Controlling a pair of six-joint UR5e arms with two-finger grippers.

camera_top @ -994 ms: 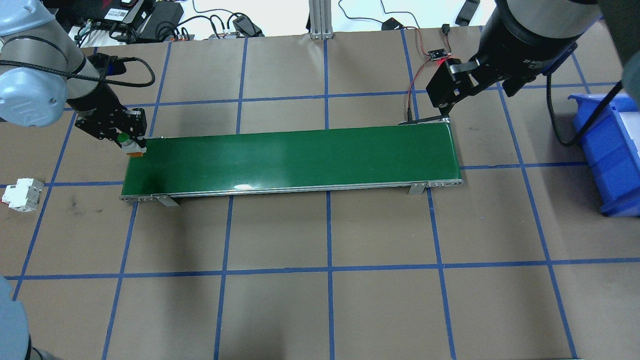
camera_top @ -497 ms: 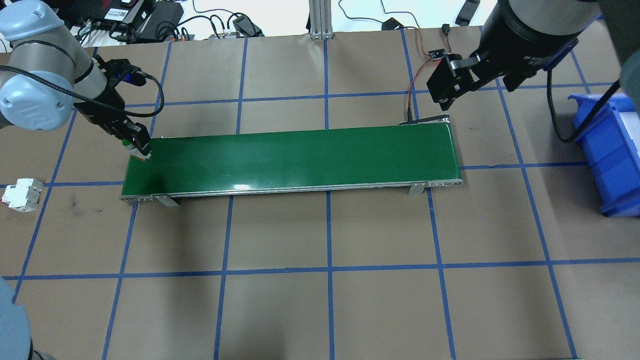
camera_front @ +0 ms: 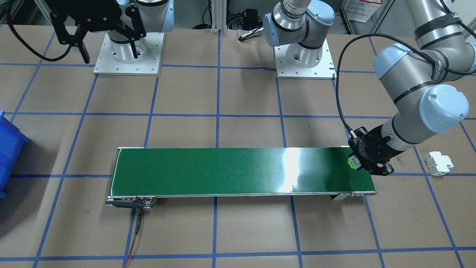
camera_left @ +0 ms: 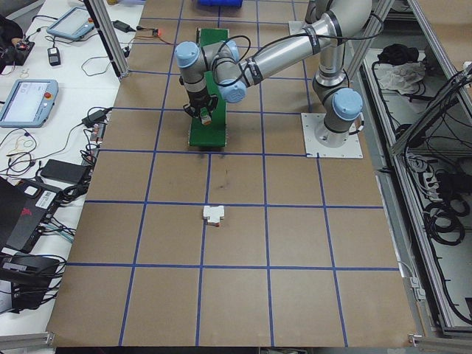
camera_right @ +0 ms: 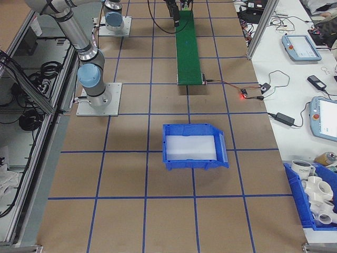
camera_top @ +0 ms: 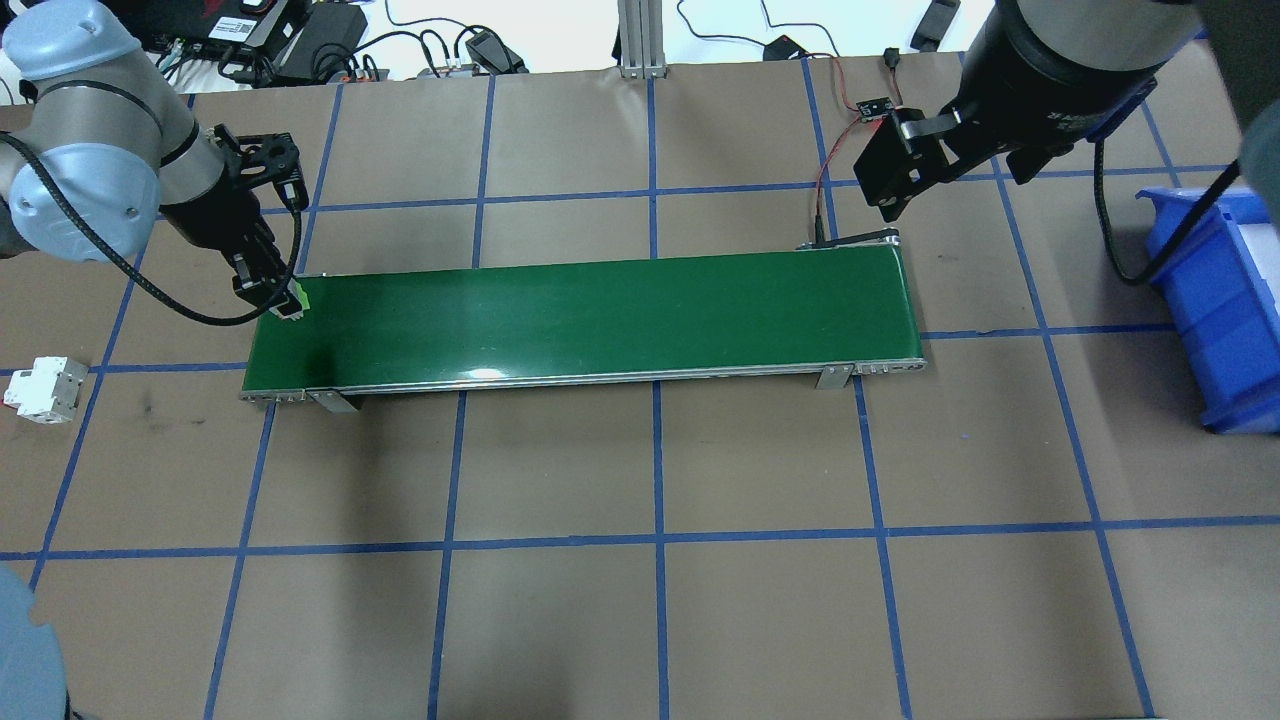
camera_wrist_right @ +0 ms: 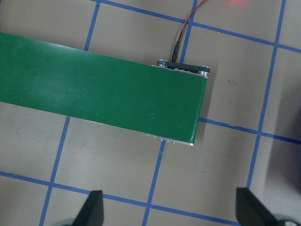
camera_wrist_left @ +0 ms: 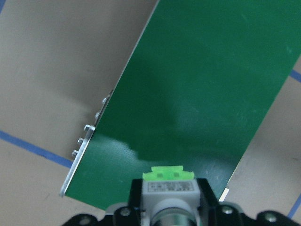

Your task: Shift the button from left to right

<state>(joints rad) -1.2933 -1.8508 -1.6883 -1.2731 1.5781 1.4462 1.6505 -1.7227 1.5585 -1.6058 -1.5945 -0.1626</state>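
Observation:
My left gripper (camera_top: 278, 297) is shut on the button (camera_top: 297, 299), holding it just above the left end of the green conveyor belt (camera_top: 600, 310). The left wrist view shows the button (camera_wrist_left: 169, 184) white-grey with light green trim, pinched between the jaws over the belt (camera_wrist_left: 202, 84). From the front, the button (camera_front: 351, 163) sticks out of the left gripper (camera_front: 361, 164) toward the belt (camera_front: 238, 171). My right gripper (camera_top: 893, 170) hangs open and empty beyond the belt's right end; its fingers (camera_wrist_right: 93, 209) stand wide apart.
A white breaker-like part (camera_top: 45, 388) lies on the table left of the belt. A blue bin (camera_top: 1220, 300) stands at the right edge. A red wire and a small board (camera_top: 875, 108) lie behind the belt's right end. Cables crowd the far table edge.
My left wrist has turned and carried the button slightly right, over the belt's left end. The right gripper stayed put.

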